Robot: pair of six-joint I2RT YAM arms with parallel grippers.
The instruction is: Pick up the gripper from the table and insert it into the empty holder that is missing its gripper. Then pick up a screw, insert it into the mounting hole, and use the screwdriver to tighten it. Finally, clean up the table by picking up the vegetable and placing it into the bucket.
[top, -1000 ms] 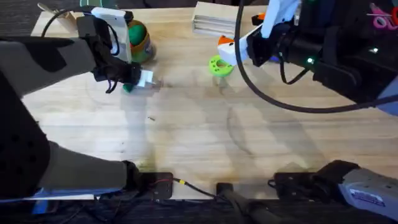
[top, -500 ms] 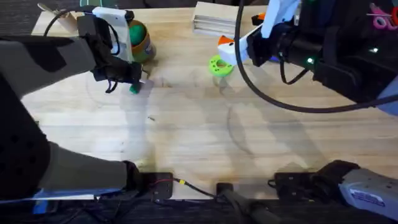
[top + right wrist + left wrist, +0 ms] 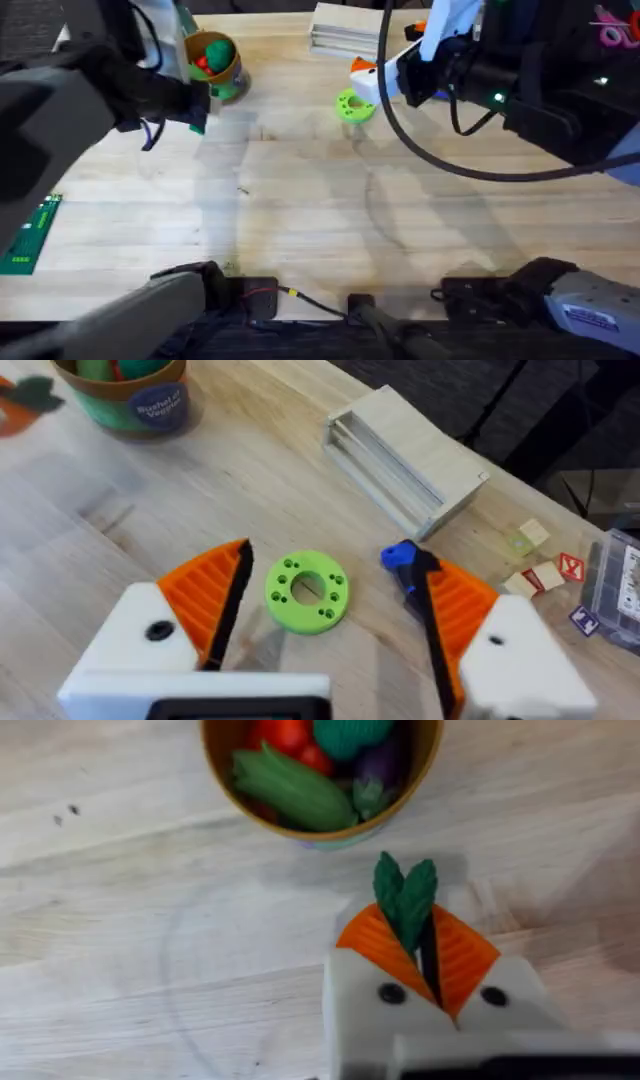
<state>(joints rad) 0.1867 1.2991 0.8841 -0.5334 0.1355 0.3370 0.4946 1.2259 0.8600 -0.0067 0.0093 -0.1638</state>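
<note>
My left gripper (image 3: pixel 415 935) is shut on the vegetable (image 3: pixel 405 898), whose dark green leaves stick out between the orange pads. It hangs just short of the bucket (image 3: pixel 225 780), a yellow-rimmed tin with toy vegetables inside. From overhead the left gripper (image 3: pixel 196 112) is beside the bucket (image 3: pixel 212 62). My right gripper (image 3: pixel 330 610) is open above the lime-green disc (image 3: pixel 307 590), an orange pad in each white holder (image 3: pixel 130 630). A bright-blue part (image 3: pixel 399 555), perhaps the screwdriver, peeks out behind one finger. No loose gripper piece is in view. A small dark screw (image 3: pixel 243 191) lies mid-table.
A pale wooden block (image 3: pixel 345 25) stands at the back centre of the table (image 3: pixel 330 220). A green circuit board (image 3: pixel 30 235) lies at the left edge. Small tiles and a clear box (image 3: pixel 610 585) sit by the right arm.
My left arm has lifted the vegetable off the table and carried it left and back toward the bucket, rising close under the camera. The right arm has not moved.
</note>
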